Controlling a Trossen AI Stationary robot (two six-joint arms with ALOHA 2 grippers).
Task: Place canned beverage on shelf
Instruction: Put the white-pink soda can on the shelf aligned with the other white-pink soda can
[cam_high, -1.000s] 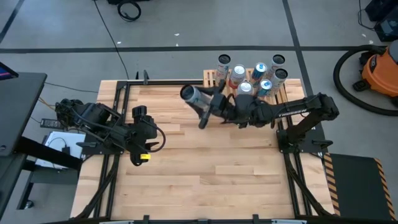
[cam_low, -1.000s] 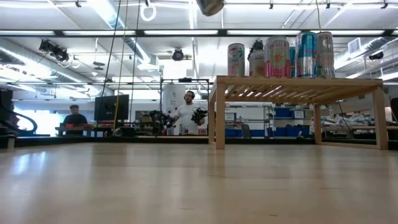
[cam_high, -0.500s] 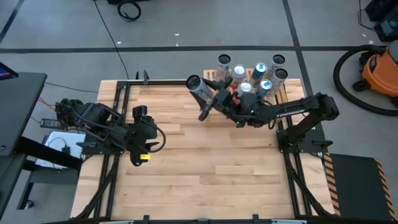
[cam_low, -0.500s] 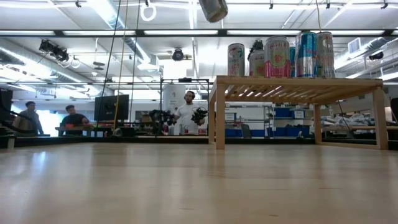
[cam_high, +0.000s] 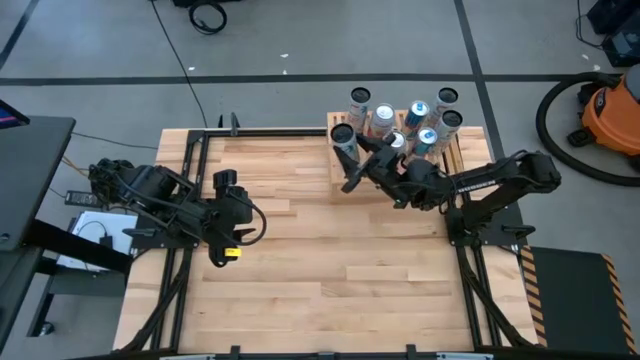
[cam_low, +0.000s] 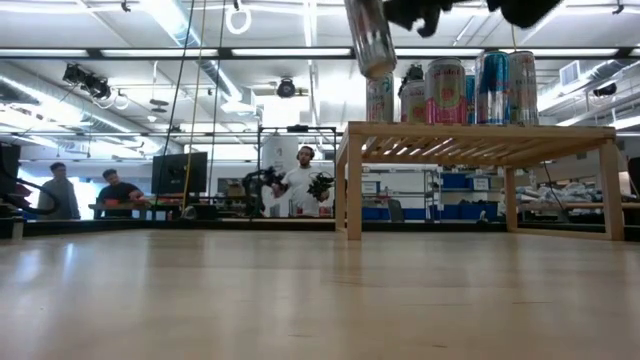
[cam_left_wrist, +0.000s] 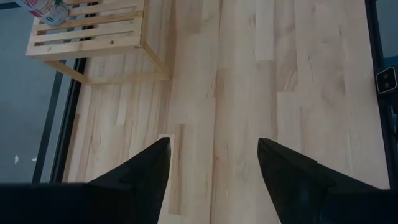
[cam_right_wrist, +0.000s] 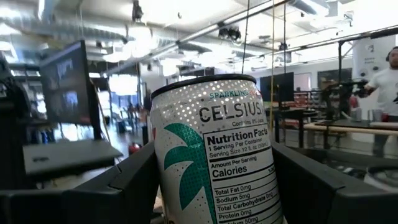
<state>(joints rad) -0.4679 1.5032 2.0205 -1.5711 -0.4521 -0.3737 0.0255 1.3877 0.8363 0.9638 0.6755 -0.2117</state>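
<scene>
Above shelf corner, can seemingly near-upright, right hand

Orange vacuum on floor, 3 people beyond table, dark monitor

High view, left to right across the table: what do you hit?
Left gripper waiting over the table's left side → Celsius can in the right gripper, at the shelf's left end → standing cans on the shelf.
</scene>
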